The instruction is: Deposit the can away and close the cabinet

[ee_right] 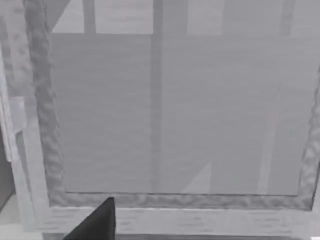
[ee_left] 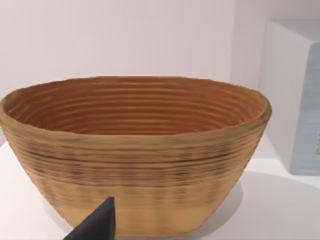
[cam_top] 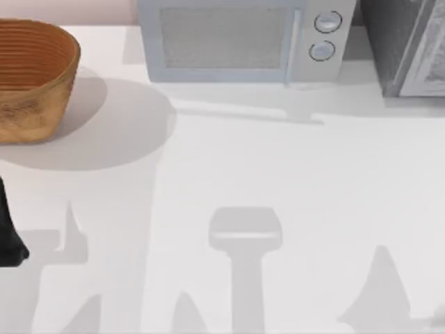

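Top view looks down on a pale surface [cam_top: 292, 181] with a woven basket [cam_top: 31, 76] at its far left, a microwave [cam_top: 243, 38] at the middle of the far edge, and the corner of a grey cabinet [cam_top: 407, 45] at the far right. A dark part of the left arm [cam_top: 8, 229] pokes in at the left edge, near the basket.

Left wrist view faces the basket [ee_left: 135, 160] from close by, with one dark fingertip of the left tool [ee_left: 97, 225] low in front of it; I cannot tell whether that tool is released or clenched. Right wrist view faces a grey framed panel [ee_right: 175, 115], probably the cabinet's door or its front, with one fingertip of the right tool [ee_right: 97, 222] before it; its state I cannot tell either.

As for the can, I cannot say where it is: nothing red stands on the open surface, and the part of the basket's inside that I see holds none. Neither tool can be seen grasping it.

My main worry is that the door gets shut with the can not yet inside. I cannot judge whether that panel stands open or closed, so a push from the right arm could jam or glance off its frame. The basket sits close in front of the left tool and could be knocked aside.
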Robot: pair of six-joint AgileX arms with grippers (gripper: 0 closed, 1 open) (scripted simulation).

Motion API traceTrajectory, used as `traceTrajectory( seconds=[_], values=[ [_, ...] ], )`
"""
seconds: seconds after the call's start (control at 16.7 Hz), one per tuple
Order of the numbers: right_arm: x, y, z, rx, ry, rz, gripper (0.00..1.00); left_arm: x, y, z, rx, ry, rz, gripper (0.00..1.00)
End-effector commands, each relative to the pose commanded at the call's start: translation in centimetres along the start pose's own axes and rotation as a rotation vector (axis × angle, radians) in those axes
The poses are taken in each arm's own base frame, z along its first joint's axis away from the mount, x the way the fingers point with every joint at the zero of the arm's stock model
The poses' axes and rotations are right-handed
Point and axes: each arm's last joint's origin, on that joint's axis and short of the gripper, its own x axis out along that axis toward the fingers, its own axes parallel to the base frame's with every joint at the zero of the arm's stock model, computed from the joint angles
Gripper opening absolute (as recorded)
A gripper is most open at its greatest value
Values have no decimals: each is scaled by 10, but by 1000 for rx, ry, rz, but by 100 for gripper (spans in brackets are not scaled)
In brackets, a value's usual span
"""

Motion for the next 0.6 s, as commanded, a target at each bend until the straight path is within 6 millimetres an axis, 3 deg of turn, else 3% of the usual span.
traceTrajectory(
  seconds=[0.3, 0.6],
  values=[
    [-1, -64, -24, 14, 13, 3, 100, 0, 0, 0, 0, 0, 0, 100],
    [-10, -91, -38, 13, 12, 6, 100, 0, 0, 0, 0, 0, 0, 100]
  ],
)
